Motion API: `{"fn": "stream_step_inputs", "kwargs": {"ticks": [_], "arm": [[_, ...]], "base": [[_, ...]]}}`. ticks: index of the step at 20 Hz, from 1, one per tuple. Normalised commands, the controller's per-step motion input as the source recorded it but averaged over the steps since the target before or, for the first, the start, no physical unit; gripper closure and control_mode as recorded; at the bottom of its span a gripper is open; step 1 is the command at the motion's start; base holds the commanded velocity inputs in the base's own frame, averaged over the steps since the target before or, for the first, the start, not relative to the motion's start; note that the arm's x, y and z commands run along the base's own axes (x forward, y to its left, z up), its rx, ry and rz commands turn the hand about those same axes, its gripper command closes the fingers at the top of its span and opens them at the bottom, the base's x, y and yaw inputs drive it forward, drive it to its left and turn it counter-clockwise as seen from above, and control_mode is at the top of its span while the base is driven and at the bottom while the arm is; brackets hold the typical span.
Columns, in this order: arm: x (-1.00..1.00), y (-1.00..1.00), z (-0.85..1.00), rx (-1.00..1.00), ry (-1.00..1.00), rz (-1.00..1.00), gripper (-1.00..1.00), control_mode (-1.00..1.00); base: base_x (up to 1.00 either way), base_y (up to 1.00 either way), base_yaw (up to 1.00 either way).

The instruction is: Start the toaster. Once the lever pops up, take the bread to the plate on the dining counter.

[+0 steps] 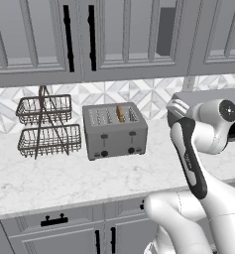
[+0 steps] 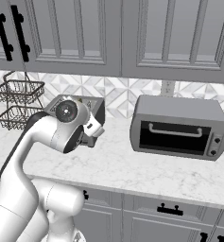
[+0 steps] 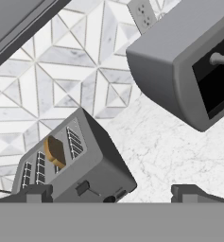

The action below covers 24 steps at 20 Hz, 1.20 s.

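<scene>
bare counter (image 1: 49, 181) before toaster (image 1: 115, 130), wire baskets (image 1: 47, 126) left, toaster oven (image 2: 178, 126) right

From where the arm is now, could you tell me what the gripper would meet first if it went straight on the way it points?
Probably the marble counter between the toaster and the toaster oven, though depth is hard to judge. The open gripper points there.

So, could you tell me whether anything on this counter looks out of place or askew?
Nothing stands out. The toaster stands square with the bread upright in a slot, and the wire basket rack and toaster oven sit level.
</scene>
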Motion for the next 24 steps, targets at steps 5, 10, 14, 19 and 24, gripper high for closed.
{"fn": "stream_step_inputs", "kwargs": {"ticks": [5, 10, 14, 19, 24], "arm": [[0.00, 0.00, 0.00, 0.00, 0.00, 0.00, -1.00, -1.00], [0.00, 0.00, 0.00, 0.00, 0.00, 0.00, -1.00, -1.00], [0.00, 0.00, 0.00, 0.00, 0.00, 0.00, -1.00, -1.00], [0.00, 0.00, 0.00, 0.00, 0.00, 0.00, -1.00, -1.00], [0.00, 0.00, 0.00, 0.00, 0.00, 0.00, -1.00, -1.00]], "base": [[0.00, 0.00, 0.00], [0.00, 0.00, 0.00], [0.00, 0.00, 0.00], [0.00, 0.00, 0.00], [0.00, 0.00, 0.00]]}}
